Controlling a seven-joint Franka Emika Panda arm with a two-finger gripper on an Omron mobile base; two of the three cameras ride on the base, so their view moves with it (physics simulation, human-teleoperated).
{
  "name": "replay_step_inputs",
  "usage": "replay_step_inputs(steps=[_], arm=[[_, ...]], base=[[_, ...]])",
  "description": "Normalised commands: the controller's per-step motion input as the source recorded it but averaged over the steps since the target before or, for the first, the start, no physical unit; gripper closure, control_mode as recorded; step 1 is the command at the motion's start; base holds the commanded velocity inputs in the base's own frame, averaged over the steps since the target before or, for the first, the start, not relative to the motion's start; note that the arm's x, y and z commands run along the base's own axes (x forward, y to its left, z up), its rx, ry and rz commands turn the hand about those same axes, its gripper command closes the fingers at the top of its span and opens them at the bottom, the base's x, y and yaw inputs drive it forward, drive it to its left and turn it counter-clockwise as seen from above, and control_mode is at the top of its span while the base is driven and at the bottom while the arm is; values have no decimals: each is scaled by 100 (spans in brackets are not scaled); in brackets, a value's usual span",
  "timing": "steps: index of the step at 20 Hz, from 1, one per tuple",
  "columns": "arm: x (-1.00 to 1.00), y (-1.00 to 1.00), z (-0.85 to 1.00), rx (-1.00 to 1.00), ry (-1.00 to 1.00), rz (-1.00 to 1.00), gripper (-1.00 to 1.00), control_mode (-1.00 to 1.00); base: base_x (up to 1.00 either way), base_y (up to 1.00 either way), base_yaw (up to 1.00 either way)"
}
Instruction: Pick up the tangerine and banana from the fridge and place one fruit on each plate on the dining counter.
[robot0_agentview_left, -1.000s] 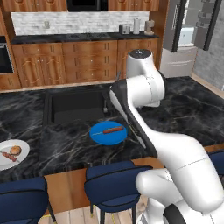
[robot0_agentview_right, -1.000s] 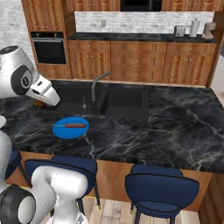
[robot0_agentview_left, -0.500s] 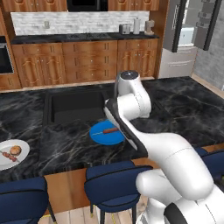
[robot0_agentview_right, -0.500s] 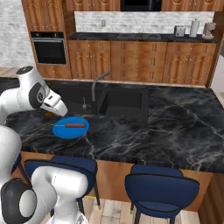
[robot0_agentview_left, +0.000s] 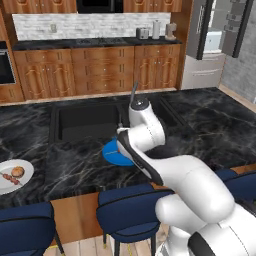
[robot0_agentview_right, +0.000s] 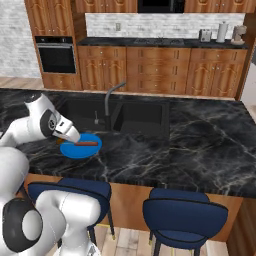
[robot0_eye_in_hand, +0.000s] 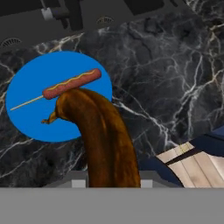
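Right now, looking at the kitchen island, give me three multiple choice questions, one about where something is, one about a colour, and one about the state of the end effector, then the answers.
1. Where does the tangerine lie?
A. on the white plate
B. in the sink
C. on a stool

2. What colour is the plate under the held banana's tip?
A. white
B. blue
C. red

3. What is the end effector doing?
A. standing open over the counter
B. shut on the banana
C. shut on the sausage stick

Answers:
1 A, the left base view shows the small round fruit on the white plate at the counter's left end.
2 B, the hand view shows a bright blue plate with a sausage on a stick.
3 B, the banana rises straight from the end effector in the hand view.
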Motion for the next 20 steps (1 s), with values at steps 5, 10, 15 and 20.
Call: replay_step_inputs(steps=[5,10,15,20], arm=[[32,0,-42,3,5,1,100,-100],[42,0,-39,8,0,3,100,-100],[43,3,-28,4,0,2,100,-100],[33,15,-26,0,6,0,100,-100]], base=[[0,0,0],[0,0,0],[0,0,0],[0,0,0]])
